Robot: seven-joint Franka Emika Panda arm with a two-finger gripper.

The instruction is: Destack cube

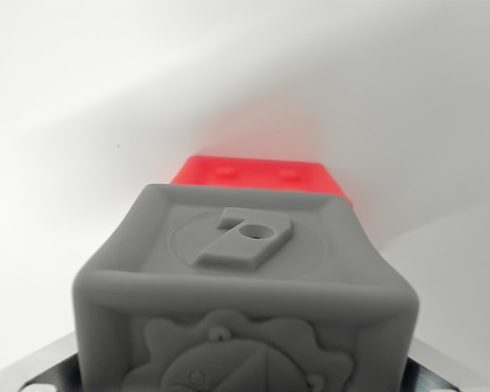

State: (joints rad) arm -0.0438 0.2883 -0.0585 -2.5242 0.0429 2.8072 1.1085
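1. A grey cube (245,286) fills the lower middle of my wrist view, so near the lens that its closest face is blurred. Its upper face carries a raised number seven with a small hole; the face toward me has an embossed round figure with a scalloped border.

2. Beyond it, partly hidden, sits a red cube (261,175); only its top strip with two small bumps shows. From this angle I cannot tell whether the grey one rests on the red one, leans against it, or hangs clear of it.

3. My gripper (245,380): dark metal shows at the bottom corners on both sides of the grey cube, and the cube sits between them. The fingertips themselves are hidden, so I cannot tell whether I am clamped on it or merely straddling it.

4. Handling, as I judge it: the matte surface and rounded, thick rims suggest a soft rubbery toy block, light, hollow perhaps, not fragile and not slippery. It may squash under a hard squeeze.

5. Where to hold: two opposite side faces, low on the flat rims rather than on the embossed relief, with moderate force.

6. The white surface (82,98) around looks bare.
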